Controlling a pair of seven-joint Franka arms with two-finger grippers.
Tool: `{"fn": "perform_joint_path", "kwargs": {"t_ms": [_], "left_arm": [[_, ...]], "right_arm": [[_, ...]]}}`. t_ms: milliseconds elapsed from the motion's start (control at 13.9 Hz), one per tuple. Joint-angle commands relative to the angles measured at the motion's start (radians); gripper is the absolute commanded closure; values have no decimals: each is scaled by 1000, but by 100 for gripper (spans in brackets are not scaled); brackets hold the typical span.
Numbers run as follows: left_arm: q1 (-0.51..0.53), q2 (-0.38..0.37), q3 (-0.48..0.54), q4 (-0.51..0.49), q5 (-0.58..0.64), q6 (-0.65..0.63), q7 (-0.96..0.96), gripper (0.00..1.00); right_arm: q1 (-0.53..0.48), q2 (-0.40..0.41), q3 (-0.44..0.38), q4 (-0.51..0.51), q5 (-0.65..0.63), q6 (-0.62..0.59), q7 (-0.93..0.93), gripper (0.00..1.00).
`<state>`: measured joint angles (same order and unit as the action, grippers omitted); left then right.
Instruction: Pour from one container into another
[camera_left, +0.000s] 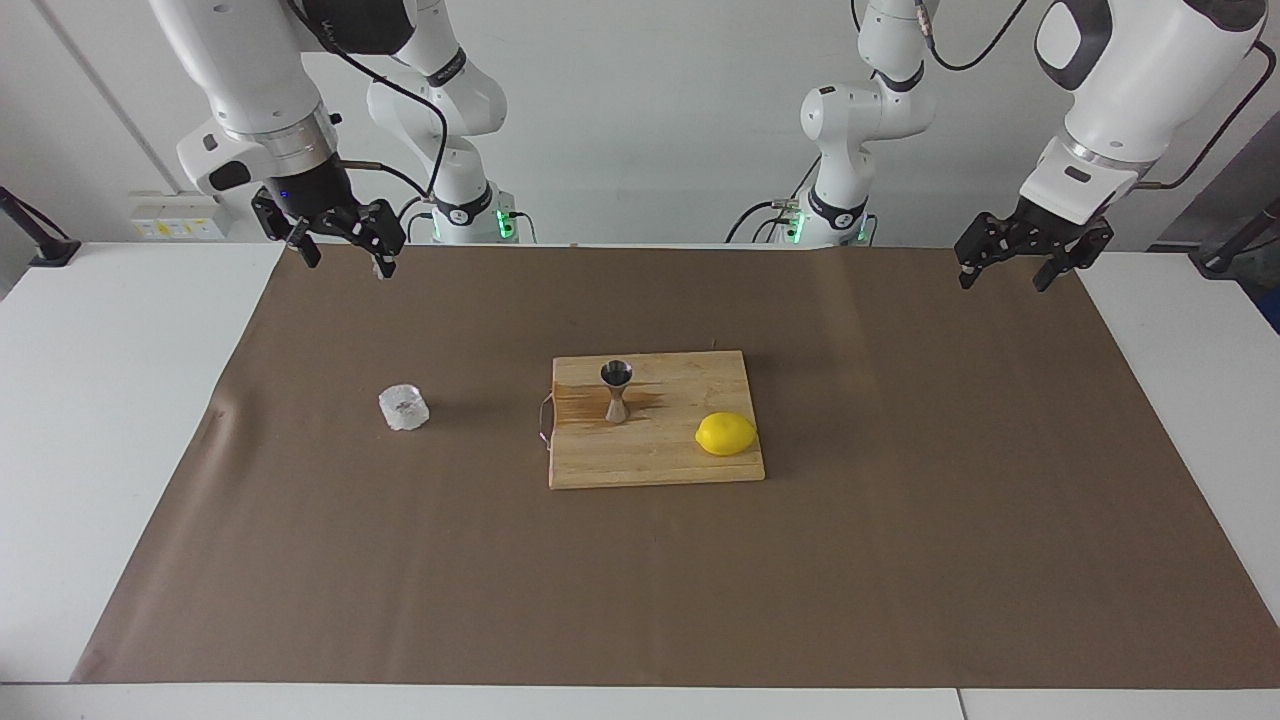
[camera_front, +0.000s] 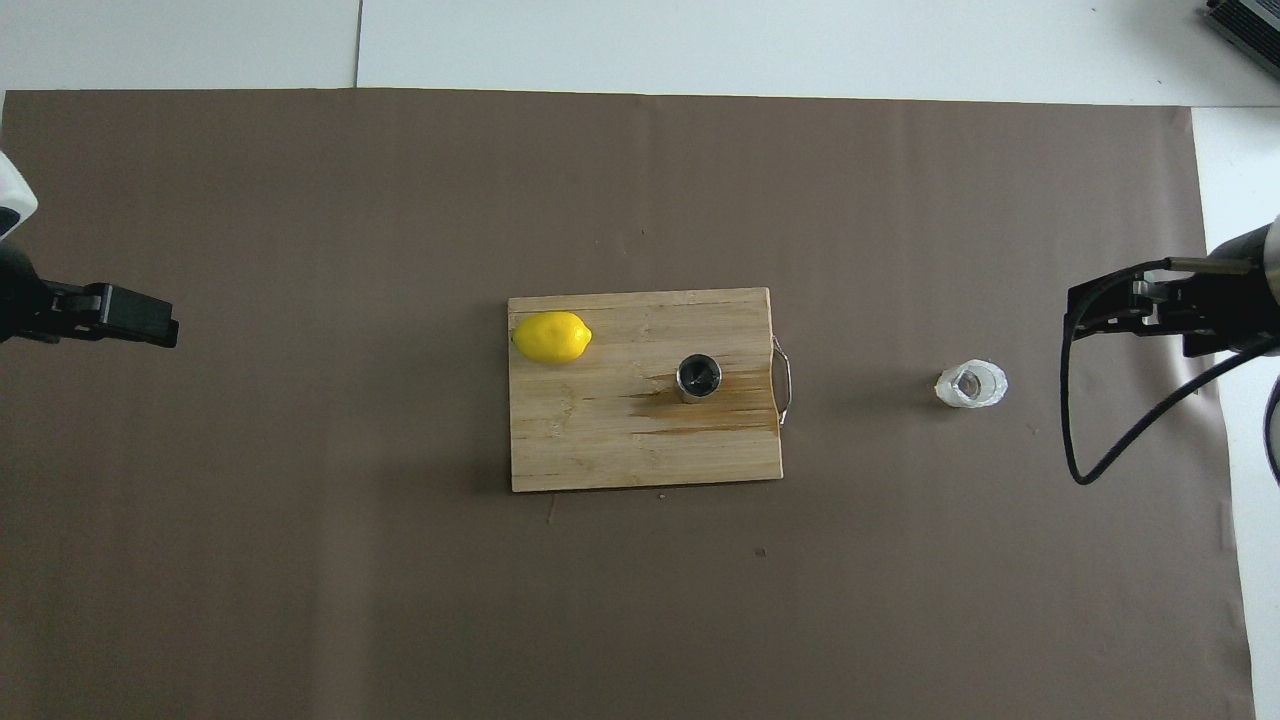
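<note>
Jaws of both the right gripper (camera_left: 340, 250) and left gripper (camera_left: 1010, 265) released, empty — right should descend squarely over the faceted glass (camera_left: 404, 407), standing on the table beside the board-mounted jigger (camera_left: 616, 390), gripping low.

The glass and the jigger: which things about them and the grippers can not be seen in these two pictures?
- Glass: both views, too small and clear to show any liquid inside.
- Jigger: overhead view, its cup is dark; fill level unreadable. Facing view shows only its outside and dark open top.
- Left gripper: overhead view, picture edge cuts off the arm.
- Right gripper: overhead view, edge cuts off the arm; its own body hides the fingers.
</note>
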<state>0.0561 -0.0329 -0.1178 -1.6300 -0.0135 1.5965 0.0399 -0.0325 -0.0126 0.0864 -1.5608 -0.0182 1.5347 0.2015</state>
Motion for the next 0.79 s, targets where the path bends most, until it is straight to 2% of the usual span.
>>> {"fn": "perform_joint_path", "kwargs": {"t_ms": [0, 575, 719], "left_arm": [[8, -10, -6, -11, 12, 0, 8, 0], [8, -10, -6, -11, 12, 0, 8, 0], [8, -10, -6, -13, 12, 0, 8, 0]], "right_arm": [[-14, 6, 9, 22, 20, 1, -50, 0], [-7, -4, 7, 7, 24, 1, -47, 0], [69, -4, -57, 7, 24, 1, -48, 0]]}}
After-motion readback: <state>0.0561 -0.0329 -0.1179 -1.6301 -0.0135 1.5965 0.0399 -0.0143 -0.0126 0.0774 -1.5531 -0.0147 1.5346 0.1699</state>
